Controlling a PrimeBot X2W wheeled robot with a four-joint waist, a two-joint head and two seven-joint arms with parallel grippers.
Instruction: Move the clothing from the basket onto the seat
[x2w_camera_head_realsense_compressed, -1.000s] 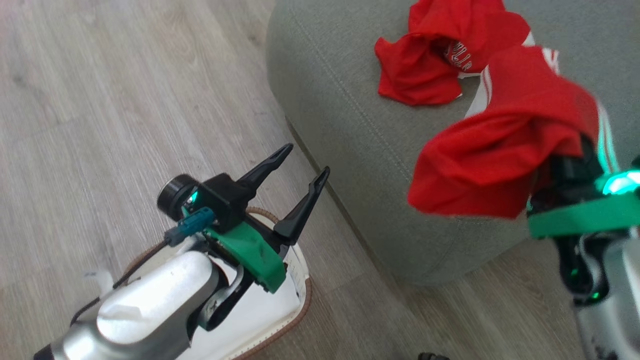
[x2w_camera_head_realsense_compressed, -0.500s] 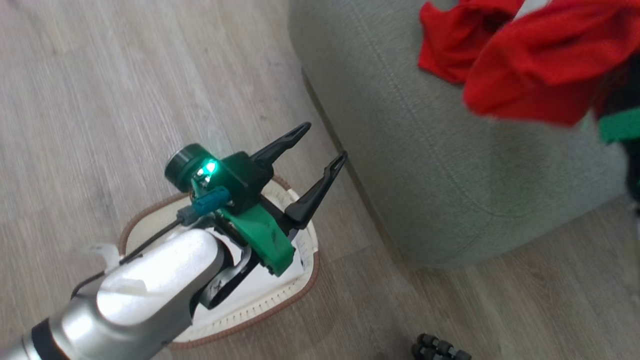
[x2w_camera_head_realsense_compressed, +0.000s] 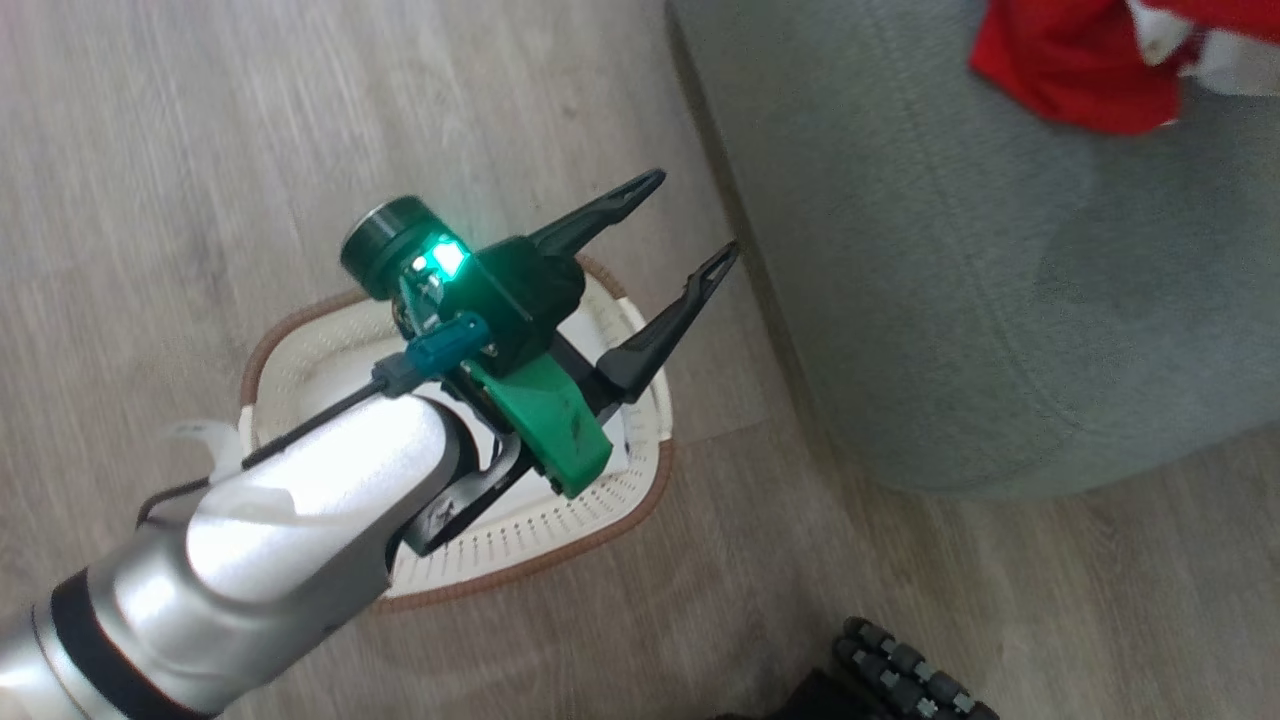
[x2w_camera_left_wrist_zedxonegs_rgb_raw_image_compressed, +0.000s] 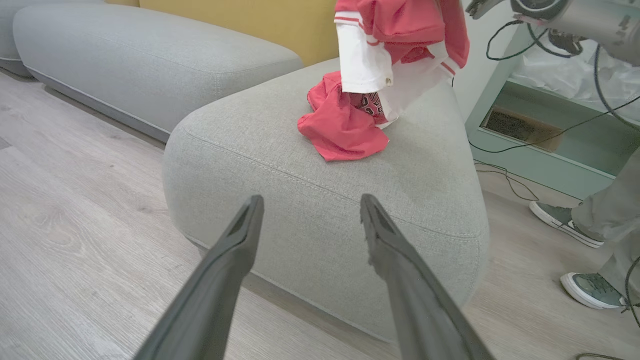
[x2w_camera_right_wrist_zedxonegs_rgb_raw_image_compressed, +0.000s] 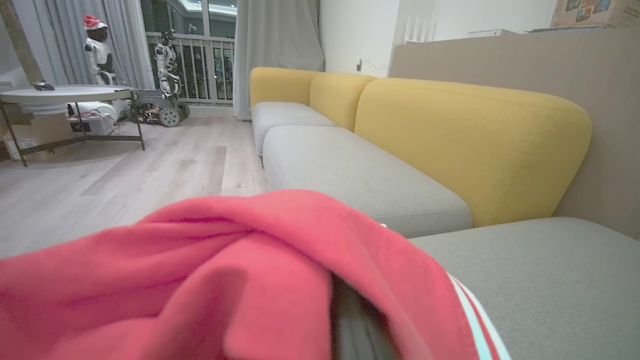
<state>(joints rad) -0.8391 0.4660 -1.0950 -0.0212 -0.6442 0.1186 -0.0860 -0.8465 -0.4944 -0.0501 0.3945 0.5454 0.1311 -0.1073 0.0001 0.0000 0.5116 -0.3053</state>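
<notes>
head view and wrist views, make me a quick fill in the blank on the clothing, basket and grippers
1. The left gripper hangs above the basket with its jaws ____.
2. The basket stands on the wooden ____ beside the seat.
3. The garment lying on the seat is ____ in colour.
4. The right gripper is shut on a second garment that hangs over the grey ____.
Missing words: open; floor; red; seat.
</notes>
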